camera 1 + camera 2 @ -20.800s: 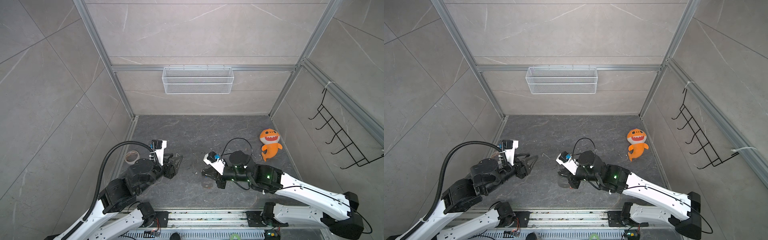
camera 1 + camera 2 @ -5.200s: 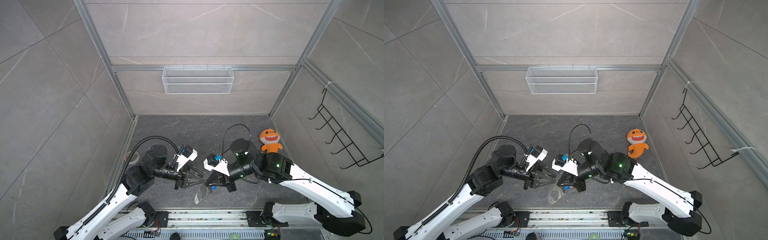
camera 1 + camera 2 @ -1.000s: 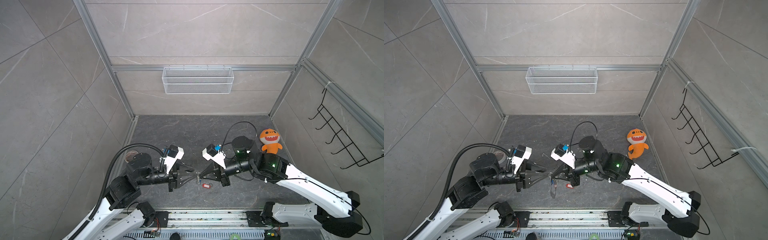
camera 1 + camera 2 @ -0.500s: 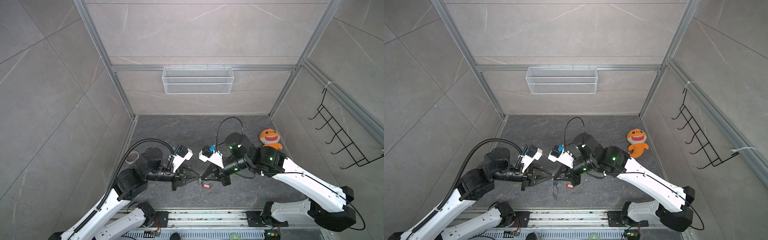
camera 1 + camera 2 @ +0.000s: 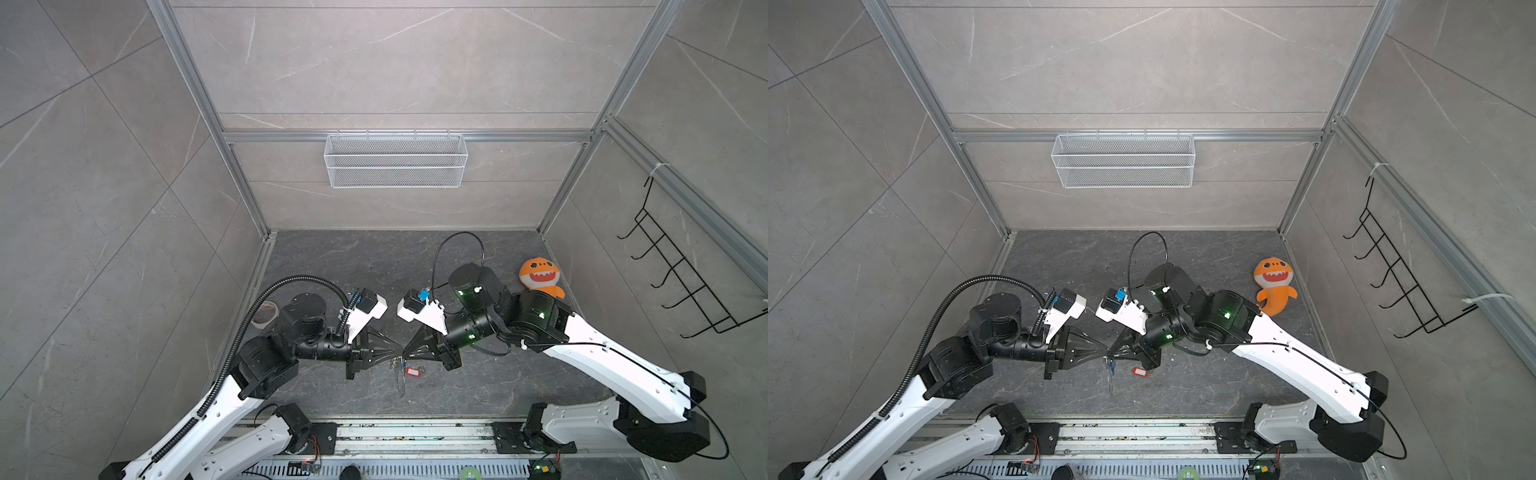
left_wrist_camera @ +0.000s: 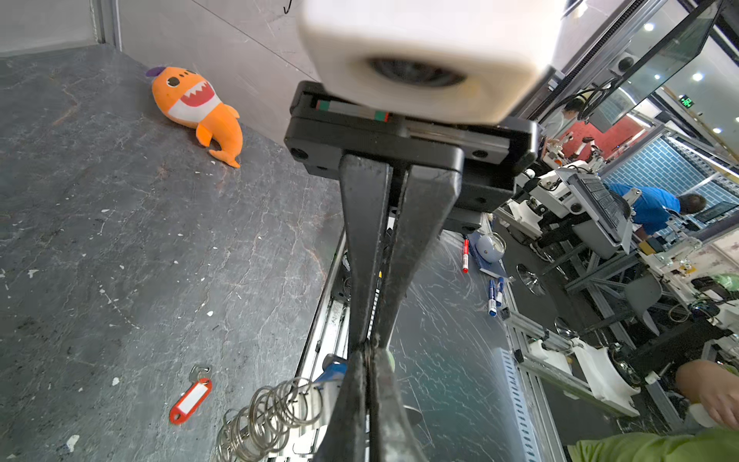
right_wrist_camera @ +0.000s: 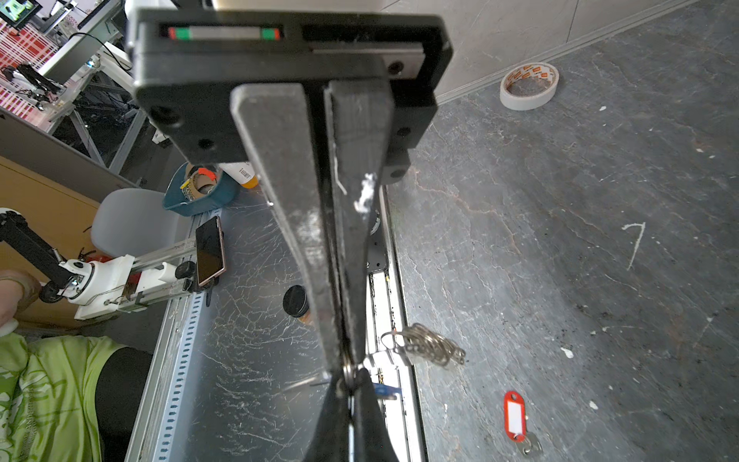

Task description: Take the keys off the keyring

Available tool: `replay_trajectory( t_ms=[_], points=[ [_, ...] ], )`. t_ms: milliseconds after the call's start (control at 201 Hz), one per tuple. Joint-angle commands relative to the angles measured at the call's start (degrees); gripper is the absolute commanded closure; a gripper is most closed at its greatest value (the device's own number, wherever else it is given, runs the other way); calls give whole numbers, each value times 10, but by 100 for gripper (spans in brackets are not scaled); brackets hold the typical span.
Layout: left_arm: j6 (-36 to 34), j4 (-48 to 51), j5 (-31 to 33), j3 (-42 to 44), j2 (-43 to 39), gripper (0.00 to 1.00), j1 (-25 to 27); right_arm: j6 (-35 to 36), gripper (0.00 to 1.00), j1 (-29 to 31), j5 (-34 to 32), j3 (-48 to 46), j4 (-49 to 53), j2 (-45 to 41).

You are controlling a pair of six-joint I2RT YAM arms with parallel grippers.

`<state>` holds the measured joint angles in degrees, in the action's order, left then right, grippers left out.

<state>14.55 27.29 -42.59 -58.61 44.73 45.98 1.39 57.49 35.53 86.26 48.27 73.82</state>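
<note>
A: Where was the keyring at that point?

B: Off the worktop, dangling from the spot where the two arms met tip to tip. Its loose silver rings bunched to one side. The blue-tagged key was tucked right by the tips, apparently not yet off. The red-tagged key already lay flat on the worktop just beside, so I judged half the job done.

A: And the fingers?

B: The right gripper had its fingers pressed together, pinching what looked like one small ring of the keyring. The left gripper was pressed together too, nose to nose with it. Whether it had the blue key's metal, the same ring, or nothing, I couldn't tell.

A: So what worried you?

B: The hold was tiny. A straight pull apart would fight the ring's coil rather than wind the key along it, and I'd have expected one pinch to slip. Then the whole bunch would drop, maybe onto the red key, and need picking up anew.

A: Anything else?

B: With the tips that close, a small misjudged twist could knock fingers together and jar the ring loose. The hanging rings could swing and snag as well. The plush shark and tape roll sat well apart, no bother to either arm.
</note>
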Motion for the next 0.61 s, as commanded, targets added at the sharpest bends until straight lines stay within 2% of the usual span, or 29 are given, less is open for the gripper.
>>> replay_trajectory(
  t_ms=[0,90,164,438,603],
  points=[
    [17,-72,15,21,-26,100,-2,-13,91,1,0,-8,-61,-15],
    [26,-125,34,50,-62,100,-2,-25,70,1,-18,-49,-127,-46],
    [33,-167,42,73,-85,100,-1,-34,63,1,-37,-89,-187,-75],
    [61,-286,80,139,-141,100,-2,-73,56,2,-18,-207,-374,-122],
    [70,-293,90,144,-146,100,-2,-82,56,5,-5,-226,-418,-116]
  ],
)
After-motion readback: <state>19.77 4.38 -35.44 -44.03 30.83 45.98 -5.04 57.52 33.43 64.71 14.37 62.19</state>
